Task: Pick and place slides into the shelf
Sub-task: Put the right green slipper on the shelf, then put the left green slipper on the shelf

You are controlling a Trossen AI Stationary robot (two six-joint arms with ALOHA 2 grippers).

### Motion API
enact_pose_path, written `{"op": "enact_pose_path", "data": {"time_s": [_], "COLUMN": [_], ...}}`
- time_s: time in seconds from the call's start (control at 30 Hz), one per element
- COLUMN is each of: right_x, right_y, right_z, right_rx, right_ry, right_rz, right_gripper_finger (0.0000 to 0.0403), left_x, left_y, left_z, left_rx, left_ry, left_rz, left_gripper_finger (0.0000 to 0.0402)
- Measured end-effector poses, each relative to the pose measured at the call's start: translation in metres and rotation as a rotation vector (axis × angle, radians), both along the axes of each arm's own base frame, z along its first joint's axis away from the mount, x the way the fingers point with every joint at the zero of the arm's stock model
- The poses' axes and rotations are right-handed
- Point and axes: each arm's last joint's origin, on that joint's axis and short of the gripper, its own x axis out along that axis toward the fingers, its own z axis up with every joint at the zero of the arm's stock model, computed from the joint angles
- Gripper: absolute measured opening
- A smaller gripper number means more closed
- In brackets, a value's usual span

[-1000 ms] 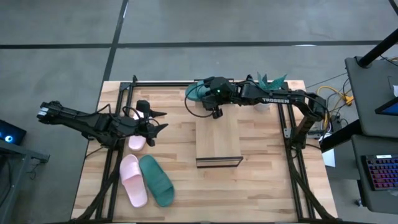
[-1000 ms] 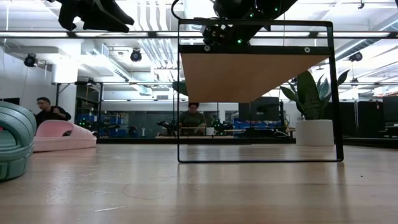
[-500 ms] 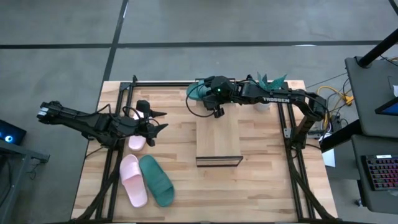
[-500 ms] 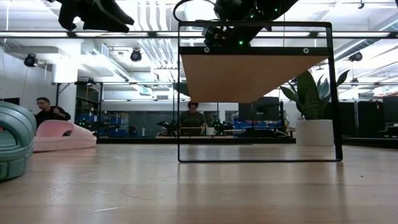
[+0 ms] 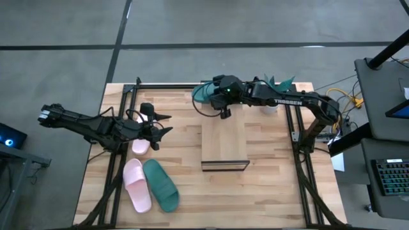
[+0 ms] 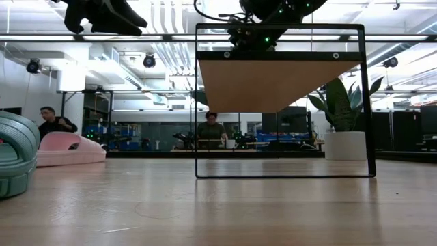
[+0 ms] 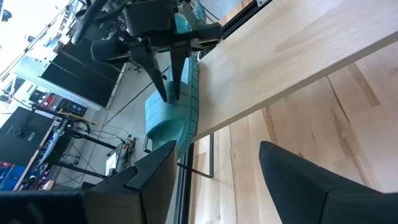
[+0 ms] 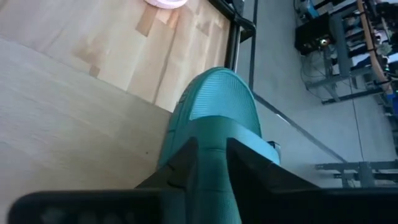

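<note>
My right gripper [image 5: 219,97] is letting go of a teal slide [image 5: 200,94] at the far end of the light-wood shelf [image 5: 225,144], at about the height of its top plank [image 7: 292,56]. My left gripper [image 5: 165,124] is open and empty, hovering over a pink slide [image 5: 139,145] that lies on the table at the left. Another pink slide [image 5: 136,185] and a second teal slide [image 5: 161,185] lie side by side on their soles near the left front. In the low view the slide at my right gripper is hidden. My right gripper has the teal slide's raised strap [image 8: 211,140] between its two fingers [image 7: 163,84], coming from above at a slant. The slide's rounded end [image 8: 219,99] reaches out past the fingers. The slide is below the gripper at the plank's far end; whether it touches the plank I cannot tell.
The shelf is a black wire frame [image 6: 198,102] with the plank on top and open space under it. A potted plant [image 5: 278,83] stands at the table's far right. People sit in the room beyond the table [image 6: 212,130]. Bare tabletop lies at the right front [image 5: 275,191].
My right gripper has gone up a little and is letting go of the teal slide, which stays at the shelf's far end.
</note>
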Motion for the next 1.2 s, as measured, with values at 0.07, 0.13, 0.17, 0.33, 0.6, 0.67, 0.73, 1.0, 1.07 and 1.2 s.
{"op": "enact_pose_path", "data": {"time_s": [0.07,0.13,0.17,0.33,0.6,0.67,0.73,1.0,1.07,1.2], "right_x": [0.0,0.0,0.0,-0.001,-0.025,-0.032,-0.037,-0.046,-0.047,-0.046], "right_y": [0.0,0.002,0.003,0.013,0.027,0.029,0.03,0.033,0.033,0.032], "right_z": [0.0,0.001,0.004,0.025,0.073,0.079,0.084,0.089,0.088,0.082], "right_rx": [0.001,0.01,0.015,0.046,0.118,0.117,0.115,0.118,0.122,0.132], "right_ry": [-0.001,-0.008,-0.016,-0.097,-0.27,-0.279,-0.289,-0.279,-0.264,-0.222], "right_rz": [0.0,-0.004,-0.006,-0.013,-0.056,-0.057,-0.056,-0.057,-0.058,-0.062], "right_gripper_finger": [0.0097,0.011,0.0113,0.0114,0.0092,0.0087,0.0082,0.0068,0.0068,0.0072], "left_x": [0.0,0.0,0.0,0.0,-0.002,-0.002,-0.003,-0.006,-0.008,-0.012], "left_y": [0.0,0.0,0.0,0.0,-0.001,-0.002,-0.004,-0.014,-0.017,-0.02], "left_z": [0.0,0.0,0.0,0.0,-0.006,-0.009,-0.011,-0.023,-0.029,-0.043], "left_rx": [0.0,0.0,0.0,-0.047,-0.293,-0.404,-0.54,-1.177,-1.332,-1.496], "left_ry": [0.0,0.0,0.0,-0.022,-0.081,-0.08,-0.078,0.067,0.152,0.337], "left_rz": [0.0,0.0,0.0,0.016,0.077,0.071,0.054,0.038,0.1,0.263], "left_gripper_finger": [0.0213,0.0213,0.0213,0.0213,0.0213,0.0213,0.0213,0.0213,0.0213,0.0213]}}
